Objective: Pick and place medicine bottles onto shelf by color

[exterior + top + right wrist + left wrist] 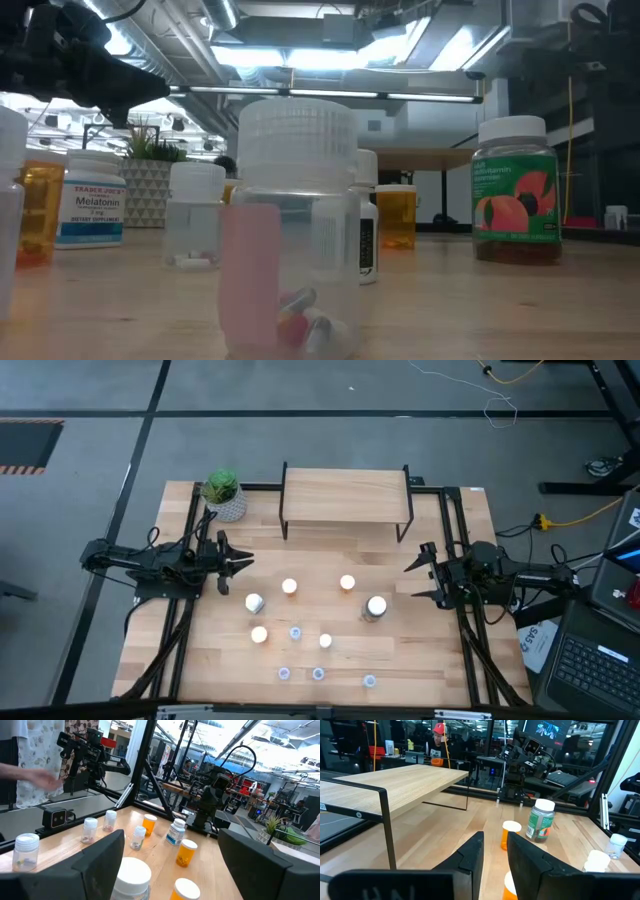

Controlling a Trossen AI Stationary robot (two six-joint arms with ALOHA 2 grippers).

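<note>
Several medicine bottles stand upright on their bases in the middle of the tabletop: orange ones with white caps (289, 586) (347, 583), a white one (254, 602), a larger greenish one (375, 606) and small clear ones (296, 632) nearer the front edge. The shelf (345, 493), with a light wood top and black legs, stands at the far side with nothing on it. My left gripper (248, 564) hovers at the table's left, narrowly open with nothing between its fingers (495, 842). My right gripper (412, 581) hovers at the right, wide open and holding nothing (171, 840). Both point level toward the bottles.
A green plant in a white pot (223, 496) stands left of the shelf. Black frame rails (452, 530) run along the table's sides. A laptop (598, 665) sits off the table's right. A person's hand (37, 777) shows beyond the table's near edge.
</note>
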